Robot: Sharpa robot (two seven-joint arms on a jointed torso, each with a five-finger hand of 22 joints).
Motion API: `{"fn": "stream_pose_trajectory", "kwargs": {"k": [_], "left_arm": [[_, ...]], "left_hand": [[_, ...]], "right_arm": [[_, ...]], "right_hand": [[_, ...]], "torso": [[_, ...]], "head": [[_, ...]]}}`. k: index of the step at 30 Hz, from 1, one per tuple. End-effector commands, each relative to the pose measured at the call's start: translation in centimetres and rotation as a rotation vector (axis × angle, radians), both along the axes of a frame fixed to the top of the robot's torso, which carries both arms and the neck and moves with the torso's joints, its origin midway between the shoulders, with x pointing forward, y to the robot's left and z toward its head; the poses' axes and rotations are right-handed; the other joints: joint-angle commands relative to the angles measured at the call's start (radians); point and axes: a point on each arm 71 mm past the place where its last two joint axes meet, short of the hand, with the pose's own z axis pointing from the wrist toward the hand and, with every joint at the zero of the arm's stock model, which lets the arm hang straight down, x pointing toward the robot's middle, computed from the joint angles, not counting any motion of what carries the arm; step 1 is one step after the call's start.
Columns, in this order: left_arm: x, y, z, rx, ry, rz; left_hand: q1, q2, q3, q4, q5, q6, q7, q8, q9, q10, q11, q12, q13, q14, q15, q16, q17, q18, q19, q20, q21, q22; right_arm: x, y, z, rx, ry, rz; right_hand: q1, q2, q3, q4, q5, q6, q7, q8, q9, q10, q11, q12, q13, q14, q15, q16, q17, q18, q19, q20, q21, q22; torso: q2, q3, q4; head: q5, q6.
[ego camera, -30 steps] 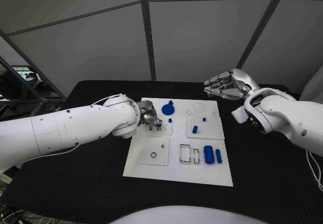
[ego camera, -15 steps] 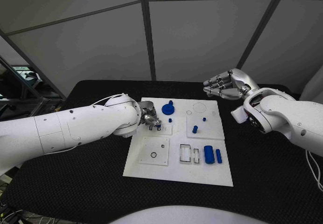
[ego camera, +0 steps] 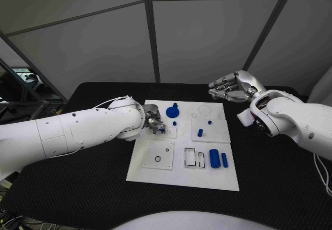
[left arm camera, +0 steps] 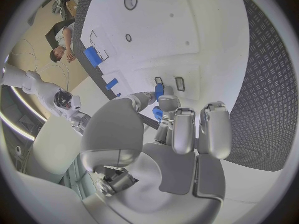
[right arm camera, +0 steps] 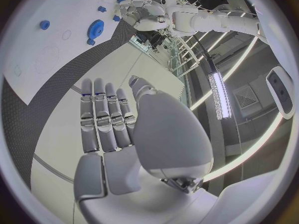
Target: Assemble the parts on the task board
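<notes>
Task board: the white task board point(ego camera: 181, 178) lies flat in the middle of the black surface point(ego camera: 76, 191).
Blue parts: a blue gear point(ego camera: 172, 112) lies near the board's far edge; two small blue pegs point(ego camera: 200, 132) stand right of centre; a thick blue cylinder point(ego camera: 214, 158) and a thinner blue bar point(ego camera: 225, 160) lie side by side toward the near right, just beside a pair of rectangular slots point(ego camera: 193, 157).
Held part: a small blue part point(left arm camera: 159, 91) sits pinched at the fingertips point(left arm camera: 167, 103) of the left hand, just above two small slots point(left arm camera: 169, 82) in the board.
Left hand: the left hand point(ego camera: 154, 121) is over the board's left half, near the gear, its fingers closed on the small blue part.
Right hand: the right hand point(ego camera: 234, 87) hangs above the surface beyond the board's far right corner, well apart from it, fingers apart and loosely bent, holding nothing.
</notes>
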Motion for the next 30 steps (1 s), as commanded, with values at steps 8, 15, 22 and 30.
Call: {"fn": "stream_pose_trajectory", "kwargs": {"k": [8, 15, 22, 30], "left_arm": [[-0.46, -0.13, -0.47, 0.04, 0.045, -0.041], [-0.5, -0.15, -0.51, 0.043, 0.051, -0.046], [-0.57, -0.2, -0.55, 0.048, 0.059, -0.054], [-0.64, -0.24, -0.57, 0.05, 0.065, -0.06]], "left_hand": [[-0.008, 0.002, 0.168, -0.173, 0.008, -0.002, -0.009, 0.005, 0.003, 0.002, -0.004, -0.003, -0.001, 0.062, -0.008, -0.005, 0.108, -0.02, 0.006, -0.003, 0.003, 0.007], [-0.009, 0.002, 0.168, -0.174, 0.009, -0.002, -0.009, 0.006, 0.003, 0.0, -0.004, -0.007, -0.007, 0.062, -0.008, -0.005, 0.108, -0.02, 0.005, -0.003, 0.001, 0.004], [-0.01, 0.001, 0.168, -0.175, 0.009, -0.002, -0.009, 0.006, 0.004, -0.001, -0.005, -0.008, -0.008, 0.062, -0.008, -0.005, 0.108, -0.02, 0.005, -0.003, 0.001, 0.004], [-0.015, -0.002, 0.166, -0.177, 0.009, -0.002, -0.01, 0.009, 0.006, 0.002, -0.005, -0.004, -0.004, 0.062, -0.009, -0.005, 0.108, -0.02, 0.004, -0.003, 0.001, 0.005]], "right_arm": [[0.06, -0.05, 0.11, -0.002, -0.002, 0.005], [0.17, -0.19, 0.07, -0.003, -0.003, 0.001], [0.19, -0.21, 0.06, -0.004, -0.003, 0.001], [0.2, -0.22, 0.05, -0.004, -0.002, 0.001]], "right_hand": [[-0.01, 0.003, -0.003, 0.0, 0.006, -0.005, 0.001, -0.003, 0.001, -0.004, 0.005, -0.003, 0.0, 0.001, 0.003, -0.003, -0.002, 0.003, 0.008, 0.002, -0.007, -0.002], [-0.01, 0.003, -0.003, 0.0, 0.006, -0.005, 0.001, -0.003, 0.001, -0.004, 0.005, -0.003, 0.0, 0.001, 0.003, -0.003, -0.002, 0.003, 0.008, 0.002, -0.007, -0.002], [-0.011, 0.003, -0.003, 0.001, 0.006, -0.005, 0.001, -0.003, 0.001, -0.004, 0.005, -0.003, 0.0, 0.001, 0.003, -0.003, -0.003, 0.003, 0.008, 0.002, -0.008, -0.003], [-0.011, 0.003, -0.003, 0.001, 0.006, -0.005, 0.001, -0.003, 0.001, -0.004, 0.005, -0.003, 0.0, 0.001, 0.003, -0.003, -0.003, 0.003, 0.008, 0.002, -0.008, -0.003]], "torso": [[0.0, -0.0009, 0.0005], [0.0, -0.0008, 0.0009], [0.001, -0.001, 0.0003], [0.001, -0.001, 0.0007]], "head": [[-0.002, 0.003], [-0.001, 0.003], [-0.001, 0.001], [-0.002, -0.001]]}}
